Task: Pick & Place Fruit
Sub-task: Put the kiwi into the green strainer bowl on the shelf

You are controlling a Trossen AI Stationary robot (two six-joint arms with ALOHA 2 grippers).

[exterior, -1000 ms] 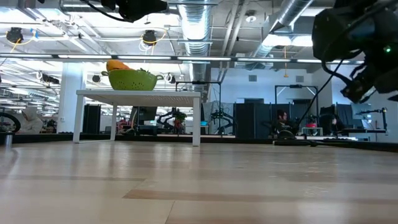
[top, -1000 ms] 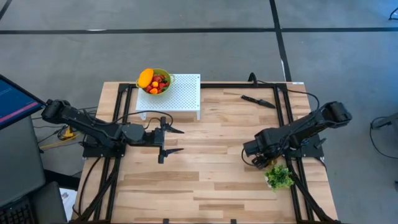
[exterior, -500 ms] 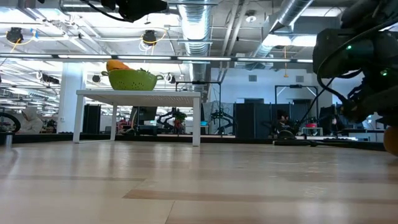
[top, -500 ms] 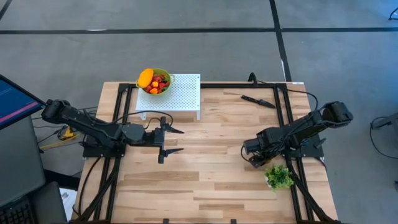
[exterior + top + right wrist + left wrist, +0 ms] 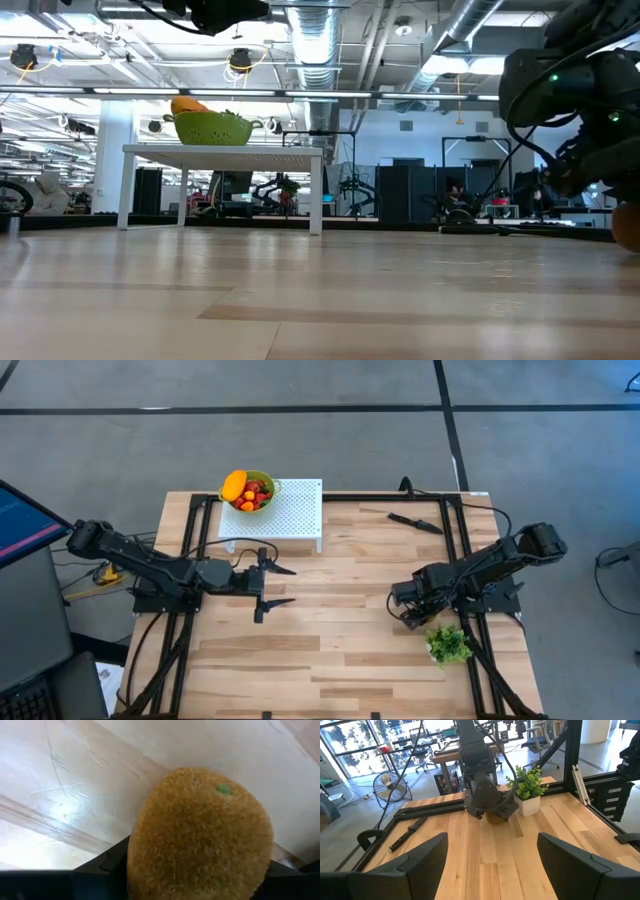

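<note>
The brownish kiwi [image 5: 200, 835] fills the right wrist view and sits between the fingers of my right gripper [image 5: 405, 614], which is shut on it low over the table's right part, beside the potted plant. The kiwi also shows at the low view's right edge [image 5: 630, 226] and under that gripper in the left wrist view [image 5: 494, 818]. A green bowl [image 5: 256, 491] with small red and orange pieces and the long orange fruit [image 5: 234, 484] stands on a white perforated stand [image 5: 292, 512]. My left gripper [image 5: 279, 586] hangs open left of centre, touching nothing. My right gripper holds the kiwi pinched between its two fingers [image 5: 102, 866], one on each side of its body [image 5: 145, 855]. The fingers slant down toward the table. The kiwi is close above the wood; whether it rests on it I cannot tell.
A black knife [image 5: 415, 521] lies near the far right edge. The green plant in a white pot [image 5: 448, 646] stands just on the near side of my right gripper. Black frame rails run along both sides of the table. Bare wood lies between the two arms.
My right gripper has come down toward the table and shifted slightly toward the left. The kiwi, out of the low view a second ago, now shows at that view's right edge. The left arm has kept still.
</note>
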